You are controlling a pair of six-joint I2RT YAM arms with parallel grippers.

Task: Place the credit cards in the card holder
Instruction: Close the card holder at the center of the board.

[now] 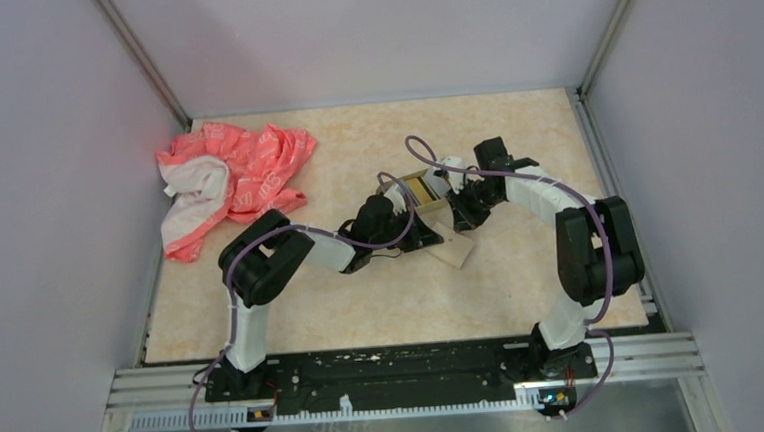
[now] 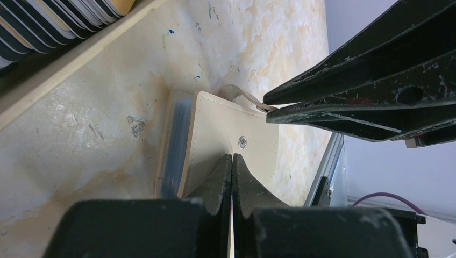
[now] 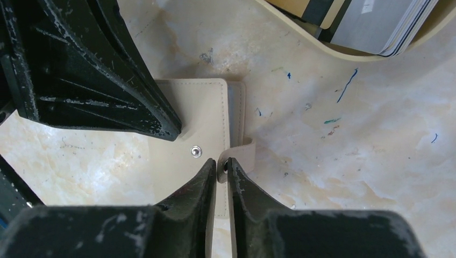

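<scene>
1. Cream leather card holder (image 3: pixel 201 115) is lying folded near an olive-rimmed tin (image 3: pixel 344 56) of plastic cards (image 3: pixel 371 27).
2. Left gripper (image 2: pixel 232 158), pressed together, is pinning it.
3. Right gripper (image 3: pixel 221 164) is pinching its strap (image 3: pixel 246 153) for opening.

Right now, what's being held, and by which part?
Right gripper pinches the wallet by its closing strap; left gripper is shut over the flap.

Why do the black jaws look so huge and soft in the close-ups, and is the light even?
Left wrist view: its own jaws sit near the lens, looming and soft, while the cream stitched leather wallet is sharper. Right wrist view: same looming; the wallet's metal snap glints. Top view: flat, even light, faint shadows on the beige marbled tabletop, grey walls splaying outward.
</scene>
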